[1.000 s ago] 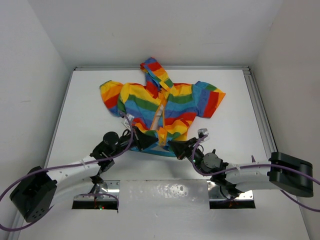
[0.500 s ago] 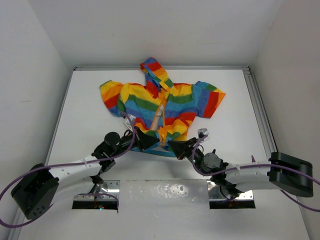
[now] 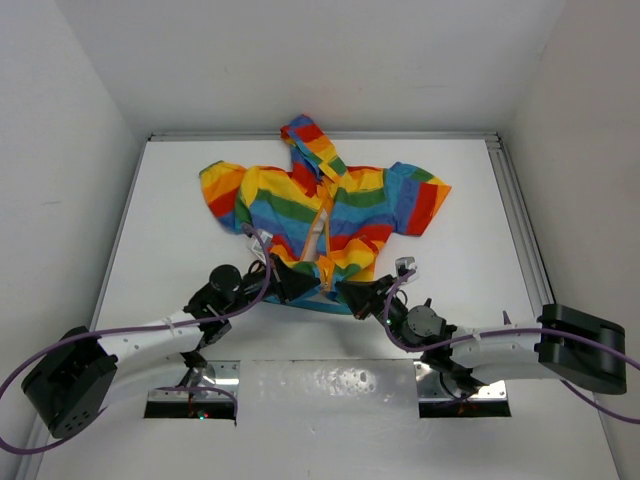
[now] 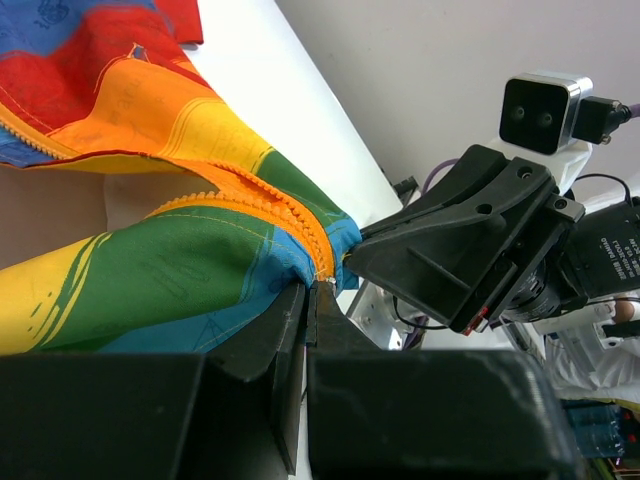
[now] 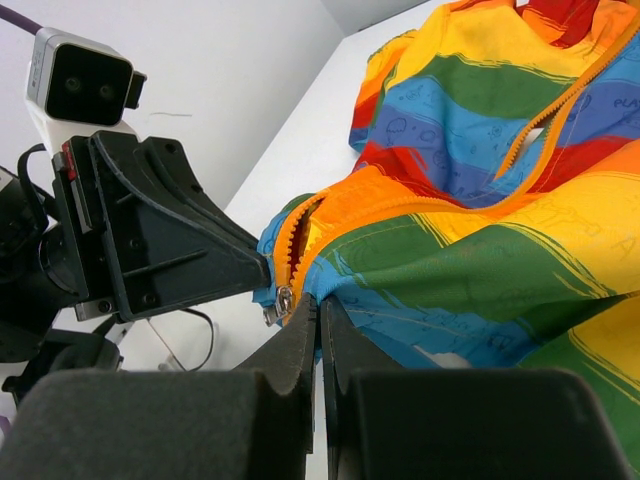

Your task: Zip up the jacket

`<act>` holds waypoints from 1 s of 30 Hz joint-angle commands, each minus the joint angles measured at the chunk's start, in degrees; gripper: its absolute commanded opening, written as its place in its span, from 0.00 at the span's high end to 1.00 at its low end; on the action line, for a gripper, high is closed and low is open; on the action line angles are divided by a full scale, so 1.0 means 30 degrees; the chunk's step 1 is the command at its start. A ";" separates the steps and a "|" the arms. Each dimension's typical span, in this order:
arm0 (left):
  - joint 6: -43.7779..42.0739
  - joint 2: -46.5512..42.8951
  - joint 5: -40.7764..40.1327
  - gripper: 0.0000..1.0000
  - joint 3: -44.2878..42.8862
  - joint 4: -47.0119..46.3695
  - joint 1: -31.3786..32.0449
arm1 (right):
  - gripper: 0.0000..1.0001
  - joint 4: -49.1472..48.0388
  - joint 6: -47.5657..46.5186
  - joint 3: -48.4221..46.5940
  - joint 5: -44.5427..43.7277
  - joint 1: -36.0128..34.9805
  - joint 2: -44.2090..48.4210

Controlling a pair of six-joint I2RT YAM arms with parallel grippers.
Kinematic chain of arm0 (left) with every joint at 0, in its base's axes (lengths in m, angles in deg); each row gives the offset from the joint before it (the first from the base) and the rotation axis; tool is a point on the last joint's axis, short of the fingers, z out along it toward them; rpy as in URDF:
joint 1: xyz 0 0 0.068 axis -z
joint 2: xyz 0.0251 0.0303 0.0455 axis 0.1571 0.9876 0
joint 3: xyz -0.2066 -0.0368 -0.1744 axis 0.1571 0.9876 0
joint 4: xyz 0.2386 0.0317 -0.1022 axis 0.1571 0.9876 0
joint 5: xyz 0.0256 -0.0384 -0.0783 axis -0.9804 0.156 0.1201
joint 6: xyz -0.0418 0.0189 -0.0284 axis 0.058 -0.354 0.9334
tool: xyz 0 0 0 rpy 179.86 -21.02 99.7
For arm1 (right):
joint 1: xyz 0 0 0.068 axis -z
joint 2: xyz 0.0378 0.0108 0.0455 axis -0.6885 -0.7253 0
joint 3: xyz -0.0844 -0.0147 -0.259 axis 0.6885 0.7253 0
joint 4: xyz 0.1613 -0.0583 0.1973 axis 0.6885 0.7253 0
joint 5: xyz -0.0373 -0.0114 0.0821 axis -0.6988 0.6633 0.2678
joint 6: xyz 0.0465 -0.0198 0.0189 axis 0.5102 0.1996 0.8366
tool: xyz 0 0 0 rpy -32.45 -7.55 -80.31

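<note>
The rainbow-striped jacket (image 3: 345, 200) lies flat on the white table, hood at the far end, its orange front zipper open along most of its length. Both grippers meet at the bottom hem. My left gripper (image 3: 316, 287) is shut, pinching the blue hem (image 4: 290, 270) on the left side of the zipper. My right gripper (image 3: 343, 288) is shut too, nipping the blue hem (image 5: 375, 300) on the other side. A silver zipper slider (image 5: 284, 300) hangs at the bottom of the orange teeth, just left of the right gripper's fingertips (image 5: 308, 312). The two grippers' tips almost touch.
White walls enclose the table on three sides. An aluminium rail (image 3: 520, 230) runs along the right edge. Metal mounting plates (image 3: 325, 385) sit at the near edge between the arm bases. Purple cables loop beside both arms.
</note>
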 commanded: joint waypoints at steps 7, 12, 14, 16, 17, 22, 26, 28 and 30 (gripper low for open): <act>0.0027 -0.0064 0.0502 1.00 -0.0185 -0.1126 0.0473 | 1.00 -0.1784 -0.0480 -0.0652 -0.0128 -0.0096 0.0141; -0.0060 -0.0064 0.0796 1.00 -0.0332 -0.0628 0.0532 | 1.00 -0.1607 -0.0656 -0.0916 -0.0215 -0.0067 0.0140; -0.0060 -0.0268 0.0942 1.00 -0.0361 -0.0511 0.0561 | 1.00 -0.1548 -0.0715 -0.0946 -0.0244 -0.0067 0.0082; 0.0172 -0.0328 0.1204 1.00 -0.0361 -0.0452 0.0561 | 1.00 -0.1607 -0.0628 -0.0829 -0.0216 -0.0096 0.0053; 0.0319 -0.0328 0.1293 1.00 -0.0361 -0.0452 0.0561 | 1.00 -0.1607 -0.0598 -0.0800 -0.0245 -0.0096 0.0053; 0.1606 -0.0357 0.1879 1.00 -0.0595 -0.0160 0.0561 | 1.00 -0.2132 -0.0336 -0.0537 -0.0275 -0.0096 -0.0211; 0.2049 -0.0650 0.1909 1.00 -0.0917 0.0981 0.0561 | 1.00 -0.2134 -0.0160 -0.0712 0.0252 -0.0067 -0.0446; 0.2020 -0.0766 0.2085 1.00 -0.1122 0.1627 0.0561 | 1.00 -0.1932 -0.0158 -0.0740 0.0340 -0.0096 -0.0271; 0.1874 -0.1001 0.1823 1.00 -0.1152 0.2356 0.0561 | 1.00 -0.1230 -0.0159 -0.0945 0.0312 -0.0096 0.0370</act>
